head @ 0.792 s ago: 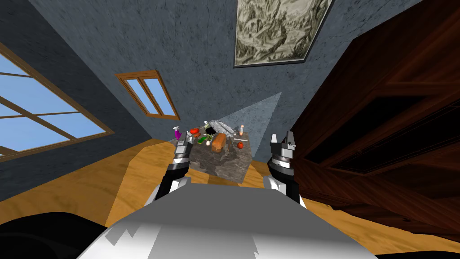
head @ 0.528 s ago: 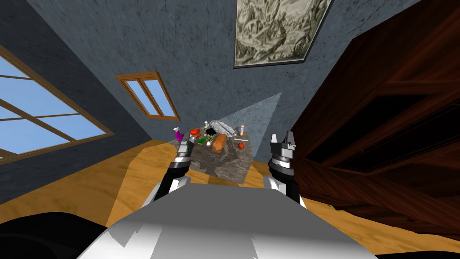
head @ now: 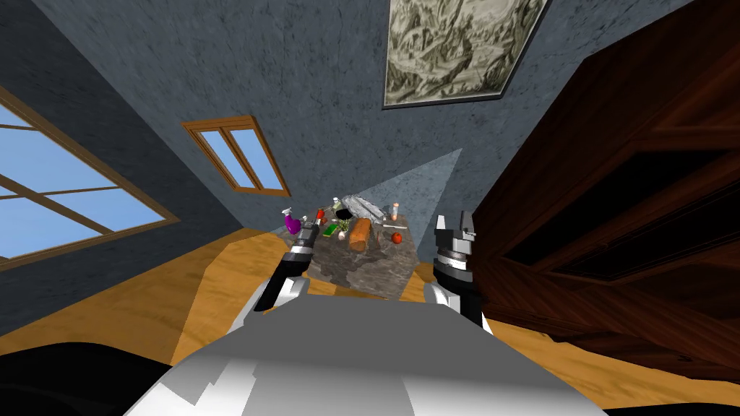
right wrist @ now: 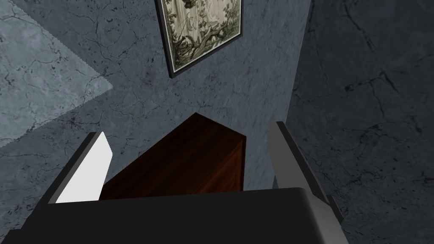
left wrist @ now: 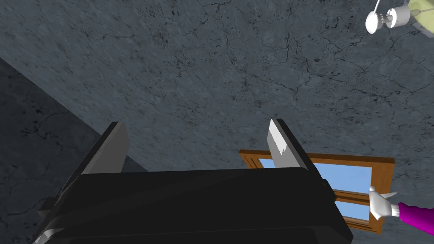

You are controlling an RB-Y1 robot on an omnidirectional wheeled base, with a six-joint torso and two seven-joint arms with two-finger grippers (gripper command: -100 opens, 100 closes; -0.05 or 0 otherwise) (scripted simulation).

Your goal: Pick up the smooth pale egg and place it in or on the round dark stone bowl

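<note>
Left tool (head: 307, 232): stood at the near-left edge of the surface (head: 361, 271); fingers (left wrist: 113, 146) spread with nothing between them; aimed up at the wall rather than down at the goods. Right tool (head: 454, 225): stood off the right side of the surface, near a dark wood cabinet (head: 614, 180); fingers (right wrist: 87, 167) likewise spread and empty. Egg (head: 341, 234): small, pale, too tiny to read in detail; lay on the surface between a green item (head: 330, 229) and a bread loaf (head: 359, 233); not yet grasped. Bowl (head: 345, 214): dark, round, just behind the egg. Purple spray bottle (head: 291, 222): just beside the left tool. Hazards, as judged: the left tool needed tipping downward, and that swing could topple the spray bottle; thin blade fingers closing off-centre on a smooth round egg could squirt it loose and send it rolling; crowded neighbours left little room to straddle it, so the loaf or green item might be shoved.
</note>
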